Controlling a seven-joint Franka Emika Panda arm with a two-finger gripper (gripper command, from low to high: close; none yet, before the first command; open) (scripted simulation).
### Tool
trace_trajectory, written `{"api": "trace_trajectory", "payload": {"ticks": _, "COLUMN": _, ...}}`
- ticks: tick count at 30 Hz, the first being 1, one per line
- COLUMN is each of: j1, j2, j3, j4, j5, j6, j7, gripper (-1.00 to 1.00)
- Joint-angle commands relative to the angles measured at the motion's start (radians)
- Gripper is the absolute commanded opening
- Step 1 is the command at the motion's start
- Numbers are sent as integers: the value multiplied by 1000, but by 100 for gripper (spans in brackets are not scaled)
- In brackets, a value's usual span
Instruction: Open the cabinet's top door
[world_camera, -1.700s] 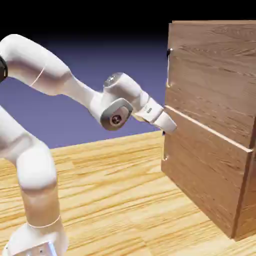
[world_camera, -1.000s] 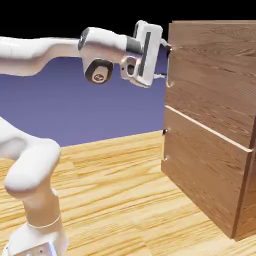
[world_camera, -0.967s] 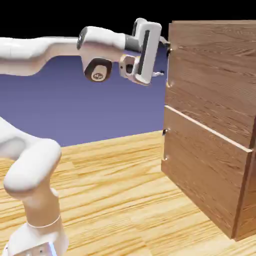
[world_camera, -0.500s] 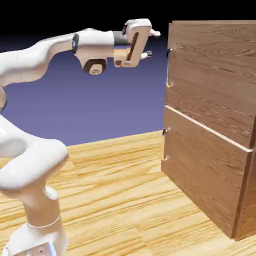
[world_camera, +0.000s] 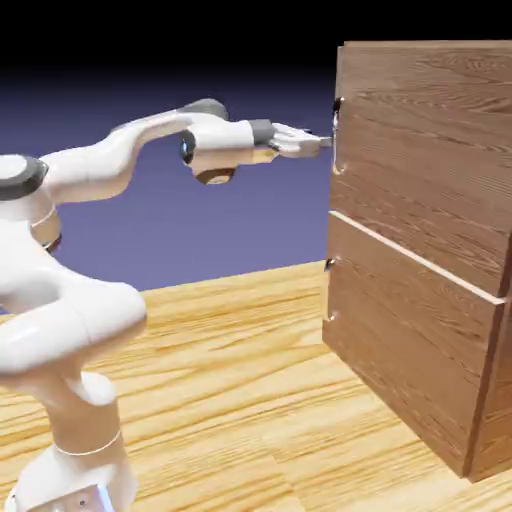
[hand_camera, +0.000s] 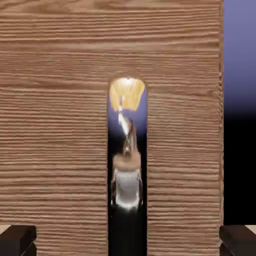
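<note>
The cabinet (world_camera: 492, 400) of brown wood grain stands at the right of the exterior view. Its top door (world_camera: 430, 160) carries a vertical metal bar handle (world_camera: 337, 135) at its left edge. My gripper (world_camera: 318, 142) points level at that handle, tips just short of it at mid-height. In the hand view the shiny handle (hand_camera: 127, 170) stands upright in the middle before the top door (hand_camera: 55, 150). The two dark fingertips (hand_camera: 17, 240) sit far apart at the bottom corners, left and right of the bar. The gripper (hand_camera: 128, 241) is open and holds nothing.
Below the top door is the shorter lower panel (world_camera: 410, 350) with its own small handle (world_camera: 329, 290) at the left edge. The wooden table (world_camera: 240, 400) runs under the arm. My white forearm (world_camera: 130, 155) reaches in from the left.
The hand has rolled from an upright spread to side-on, dropped from near the cabinet's top edge and moved right toward the handle's middle. The jaws stay wide. The door has not moved.
</note>
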Motion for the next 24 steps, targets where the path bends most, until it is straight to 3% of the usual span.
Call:
{"api": "trace_trajectory", "payload": {"ticks": 1, "j1": -38, "j2": -1, "j3": 11, "j4": 30, "j5": 6, "j6": -7, "j7": 3, "gripper": 0}}
{"api": "trace_trajectory", "payload": {"ticks": 3, "j1": -94, "j2": -3, "j3": 26, "j4": 76, "j5": 15, "j6": -18, "j7": 7, "gripper": 0}}
{"api": "trace_trajectory", "payload": {"ticks": 4, "j1": -94, "j2": -3, "j3": 26, "j4": 76, "j5": 15, "j6": -18, "j7": 7, "gripper": -100}}
{"api": "trace_trajectory", "payload": {"ticks": 19, "j1": 142, "j2": -366, "j3": -233, "j4": -413, "j5": 142, "j6": -567, "j7": 2, "gripper": -100}}
{"api": "trace_trajectory", "payload": {"ticks": 24, "j1": 269, "j2": -389, "j3": -337, "j4": -594, "j5": 129, "j6": -730, "j7": -91, "gripper": -100}}
